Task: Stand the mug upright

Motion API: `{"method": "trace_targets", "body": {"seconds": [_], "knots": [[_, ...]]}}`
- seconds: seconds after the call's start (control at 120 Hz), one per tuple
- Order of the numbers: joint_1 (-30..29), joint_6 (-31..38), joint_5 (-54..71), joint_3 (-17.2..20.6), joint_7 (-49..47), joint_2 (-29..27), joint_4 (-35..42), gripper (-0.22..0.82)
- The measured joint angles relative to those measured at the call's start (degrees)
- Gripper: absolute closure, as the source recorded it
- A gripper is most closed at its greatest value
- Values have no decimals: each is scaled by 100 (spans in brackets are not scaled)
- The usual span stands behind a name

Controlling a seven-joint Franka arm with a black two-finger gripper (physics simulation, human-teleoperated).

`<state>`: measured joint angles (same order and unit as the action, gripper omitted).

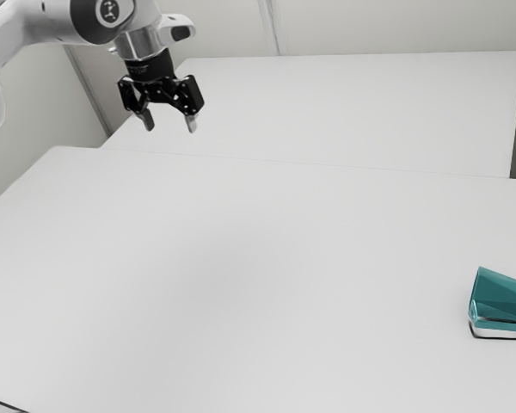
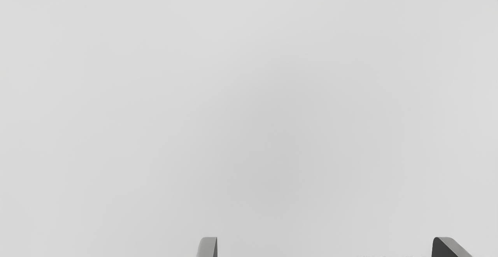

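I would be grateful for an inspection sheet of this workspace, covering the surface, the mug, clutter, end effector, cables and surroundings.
Surface: table pale and plain, with a soft grey shading.
Job's things: teal mug, cut off by the exterior view's right edge; it appears to lie on its side.
Clutter: a dark edge in the exterior view's lower left corner; I cannot tell what it belongs to.
End effector: open, nothing between the fingers, raised and well away from the mug.
Cables: nothing seen.
Surroundings: pale walls and a white panel beyond the table.
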<state>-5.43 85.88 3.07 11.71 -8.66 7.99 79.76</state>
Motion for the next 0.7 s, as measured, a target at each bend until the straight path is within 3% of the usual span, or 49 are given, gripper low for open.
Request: {"method": "trace_targets", "body": {"seconds": [0.425,0.7], "knots": [[-9,31,-23,51,-94,-157,89,0],[-90,914,-1607,291,-139,-477,1458,0]]}}
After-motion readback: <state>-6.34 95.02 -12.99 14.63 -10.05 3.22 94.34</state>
